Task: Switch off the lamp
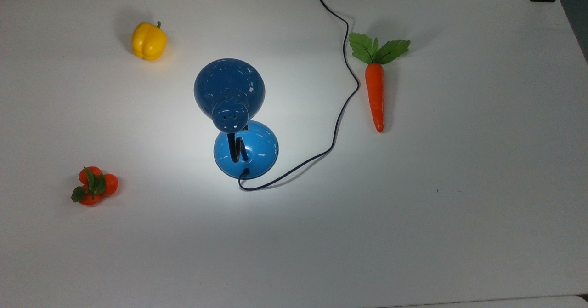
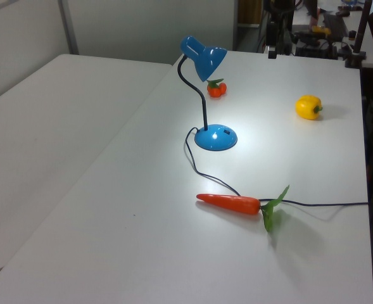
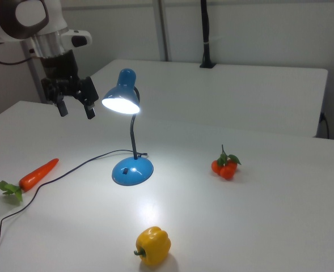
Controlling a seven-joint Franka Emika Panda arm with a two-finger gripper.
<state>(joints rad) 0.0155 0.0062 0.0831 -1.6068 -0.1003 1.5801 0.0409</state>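
Observation:
The blue lamp [image 1: 229, 89] stands mid-table and is lit, throwing a bright pool on the white table [image 1: 413, 207]. Its dome shade [image 3: 121, 96] glows underneath, the black bendy neck [image 2: 201, 95] rises from the round blue base [image 1: 246, 149], and a small switch [image 3: 127, 169] sits on the base. A thin black cord [image 1: 342, 110] runs off the table's far edge. My gripper [image 3: 75, 109] hangs open in the air in the right view's upper left, beside the shade and well above the table, holding nothing.
A toy carrot [image 1: 375, 85] lies close to the cord. A yellow bell pepper [image 1: 148, 41] sits at the top view's upper left and a cluster of small tomatoes [image 1: 93, 186] at the top view's lower left. A second table [image 2: 59, 126] adjoins.

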